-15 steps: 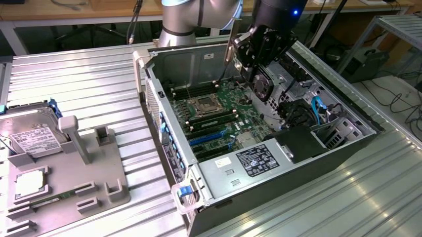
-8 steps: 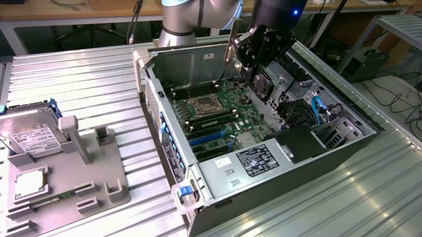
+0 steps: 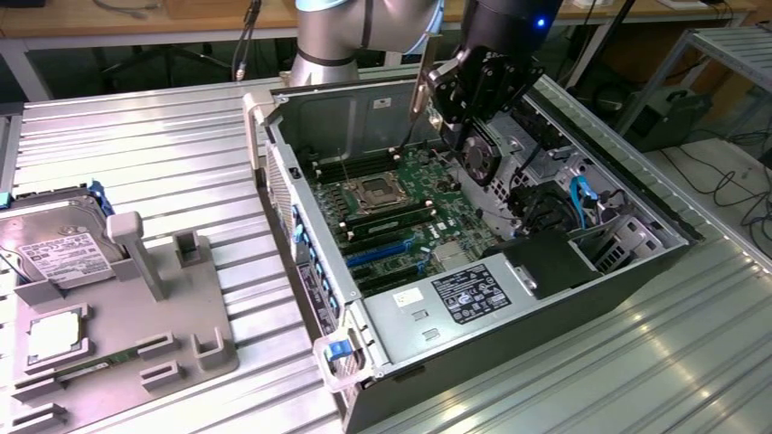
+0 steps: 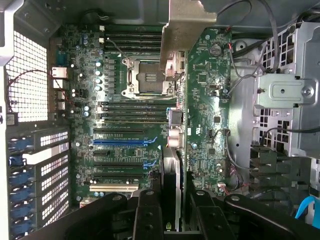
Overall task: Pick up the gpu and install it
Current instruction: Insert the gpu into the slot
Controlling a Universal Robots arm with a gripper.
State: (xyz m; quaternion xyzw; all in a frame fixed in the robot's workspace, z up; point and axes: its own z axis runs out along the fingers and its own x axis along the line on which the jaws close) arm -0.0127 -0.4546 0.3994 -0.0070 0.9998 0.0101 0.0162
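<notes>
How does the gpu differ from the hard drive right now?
The gpu hangs in the gripper above the open case; the hard drive sits in a grey holder outside it. The gpu is a green board with a black fan; the hard drive is silver, white-labelled. Both are flat rectangles.

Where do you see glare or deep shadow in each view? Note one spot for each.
Exterior view: streaky glare on the ribbed metal table, a blue light glowing on the arm. Wrist view: the perforated case wall is washed-out white; the gripper holding the gpu is nearly black.
</notes>
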